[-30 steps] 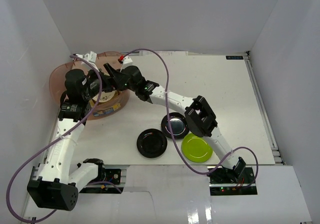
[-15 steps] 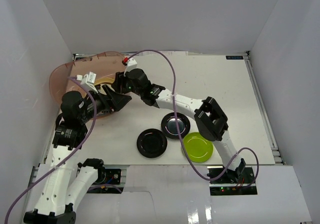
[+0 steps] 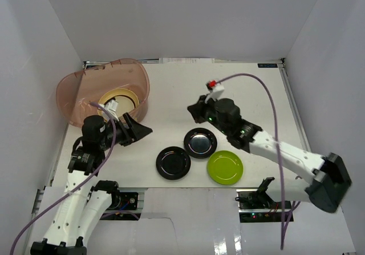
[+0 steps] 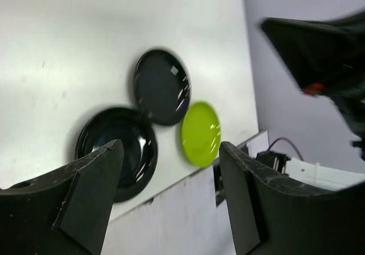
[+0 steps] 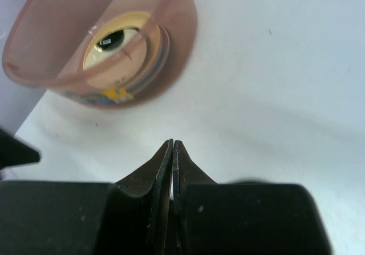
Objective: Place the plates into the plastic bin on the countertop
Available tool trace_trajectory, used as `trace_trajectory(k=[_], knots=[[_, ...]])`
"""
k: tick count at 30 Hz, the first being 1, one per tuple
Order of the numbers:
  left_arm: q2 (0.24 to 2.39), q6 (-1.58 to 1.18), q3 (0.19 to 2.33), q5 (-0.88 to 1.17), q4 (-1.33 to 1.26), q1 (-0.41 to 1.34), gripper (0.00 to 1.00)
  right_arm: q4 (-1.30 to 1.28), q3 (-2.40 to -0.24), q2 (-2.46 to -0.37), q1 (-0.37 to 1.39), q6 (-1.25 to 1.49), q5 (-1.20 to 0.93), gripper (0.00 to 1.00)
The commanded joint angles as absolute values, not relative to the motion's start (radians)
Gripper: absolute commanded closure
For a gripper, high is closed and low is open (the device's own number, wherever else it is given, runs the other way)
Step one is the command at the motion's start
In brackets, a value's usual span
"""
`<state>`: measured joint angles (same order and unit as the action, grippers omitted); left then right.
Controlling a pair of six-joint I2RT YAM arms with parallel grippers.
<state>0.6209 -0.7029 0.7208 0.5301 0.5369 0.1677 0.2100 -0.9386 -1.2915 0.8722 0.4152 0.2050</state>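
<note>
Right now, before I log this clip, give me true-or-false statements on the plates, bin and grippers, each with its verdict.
1. The near black plate, far black plate and lime green plate lie on the countertop, outside the plastic bin. True.
2. The right gripper grips a plate. False: it is shut, holding nothing.
3. The left gripper is open and empty. True.
4. The bin is empty. False: stacked plates lie in it.

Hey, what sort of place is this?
Probably a robot test cell, not a kitchen: white walls box in a white tabletop, a left arm and right arm are bolted at its near edge, plates and a plastic bin sit on it.
</note>
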Motion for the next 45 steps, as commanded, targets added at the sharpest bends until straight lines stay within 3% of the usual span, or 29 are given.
trace_trajectory(k=[1, 7, 14, 19, 20, 24, 32, 35, 36, 40, 41, 45], knots=[[0.621, -0.732, 0.617, 0.577, 0.594, 0.187, 0.22, 0.045, -0.726, -1.047, 0.876, 0.468, 0.216, 0.92], [0.666, -0.730, 0.517, 0.496, 0.597, 0.232, 0.28, -0.265, -0.434, -0.700, 0.780, 0.566, 0.201, 0.72], [0.784, -0.822, 0.450, 0.325, 0.511, 0.406, 0.35, -0.293, -0.374, -0.632, 0.603, 0.554, 0.126, 0.64], [0.925, -0.867, 0.397, 0.169, 0.427, 0.546, 0.34, -0.371, -0.353, -0.595, 0.448, 0.571, 0.127, 0.42], [0.955, -0.874, 0.390, 0.155, 0.411, 0.570, 0.34, -0.383, -0.336, -0.586, 0.437, 0.584, 0.133, 0.41], [1.009, -0.882, 0.367, 0.127, 0.338, 0.583, 0.35, -0.442, -0.333, -0.538, 0.433, 0.670, 0.239, 0.21], [1.098, -0.835, 0.357, 0.121, 0.216, 0.592, 0.37, -0.482, -0.226, -0.589, 0.428, 0.830, 0.073, 0.26], [1.137, -0.815, 0.357, 0.127, 0.199, 0.592, 0.53, -0.492, -0.172, -0.542, 0.428, 0.880, -0.010, 0.28], [1.141, -0.812, 0.357, 0.126, 0.202, 0.592, 0.69, -0.495, -0.141, -0.529, 0.428, 0.891, -0.038, 0.29], [1.092, -0.811, 0.364, 0.118, 0.232, 0.594, 1.00, -0.502, -0.104, -0.466, 0.430, 0.913, -0.084, 0.44], [1.074, -0.813, 0.374, 0.118, 0.260, 0.595, 1.00, -0.506, -0.104, -0.457, 0.430, 0.916, -0.086, 0.55], [0.881, -0.808, 0.486, 0.120, 0.400, 0.597, 1.00, -0.515, -0.133, -0.477, 0.433, 0.896, -0.091, 0.64]])
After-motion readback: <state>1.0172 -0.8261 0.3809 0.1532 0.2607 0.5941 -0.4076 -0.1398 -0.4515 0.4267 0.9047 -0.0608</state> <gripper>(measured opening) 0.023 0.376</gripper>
